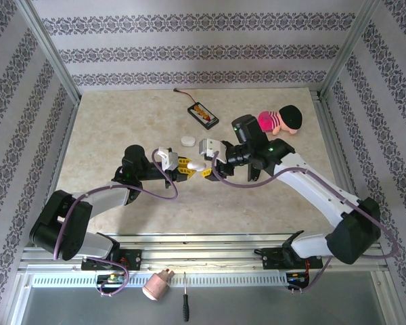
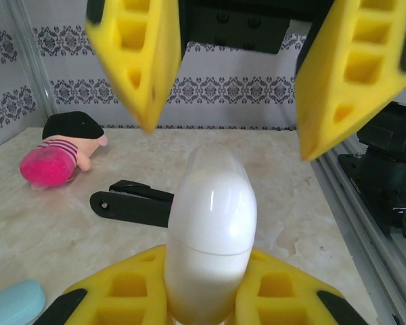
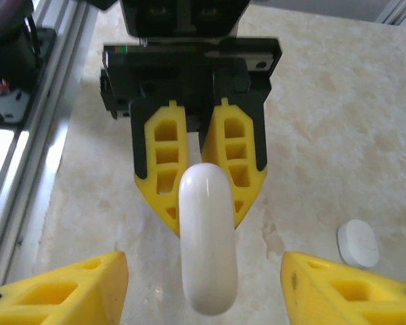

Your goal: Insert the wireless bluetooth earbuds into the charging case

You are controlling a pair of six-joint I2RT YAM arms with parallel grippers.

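Right wrist: L pincer grips white case.

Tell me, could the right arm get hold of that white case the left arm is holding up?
Probably yes. The right arm faces the white case, jaws open on either side of its free end, nothing between. The left arm clamps the other end in its jaws.

Beige marble tabletop lies open far left. Flat black box and white oval plastic pebble crowd the far middle, pink plush doll lies far right.
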